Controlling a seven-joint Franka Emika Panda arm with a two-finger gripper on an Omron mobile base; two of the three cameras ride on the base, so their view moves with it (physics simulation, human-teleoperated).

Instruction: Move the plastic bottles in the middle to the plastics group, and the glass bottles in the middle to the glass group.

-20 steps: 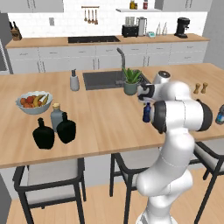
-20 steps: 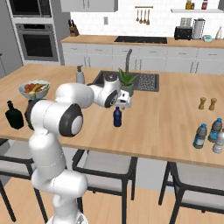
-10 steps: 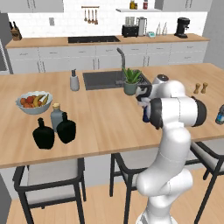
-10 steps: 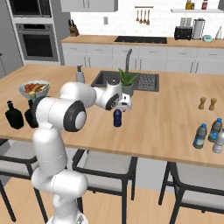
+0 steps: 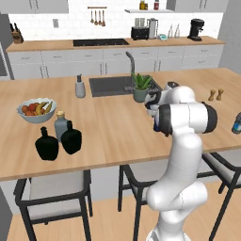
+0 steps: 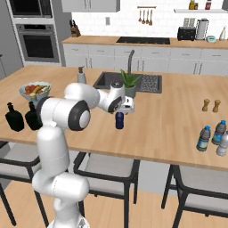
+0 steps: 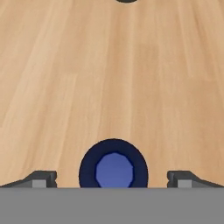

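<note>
A short dark blue plastic bottle (image 6: 119,120) stands upright on the wooden island, near its front edge. My gripper (image 6: 126,107) hangs just above it, open and pointing down. In the hand view the bottle's round blue cap (image 7: 113,169) lies between my gripper's (image 7: 113,182) two fingertips (image 7: 41,178), which stand well clear of it on each side. The plastics group (image 6: 217,137), two small grey bottles with blue labels and a small clear one, stands far right. At the far left the glass group holds a round black flask (image 5: 47,145), a grey-blue corked bottle (image 5: 60,124) and the squarish black glass bottle (image 5: 71,139).
A potted plant (image 6: 129,82) and the sink (image 5: 110,85) lie just behind the gripper. A soap dispenser (image 5: 80,87) and a fruit bowl (image 5: 35,110) stand to the left. Salt and pepper shakers (image 6: 210,105) sit to the right. Stools (image 5: 54,188) stand under the island's front edge.
The arm's elbow has swung in toward the dark blue bottle, while the hand stays over it. The jaws remain open and the bottle has not moved.
</note>
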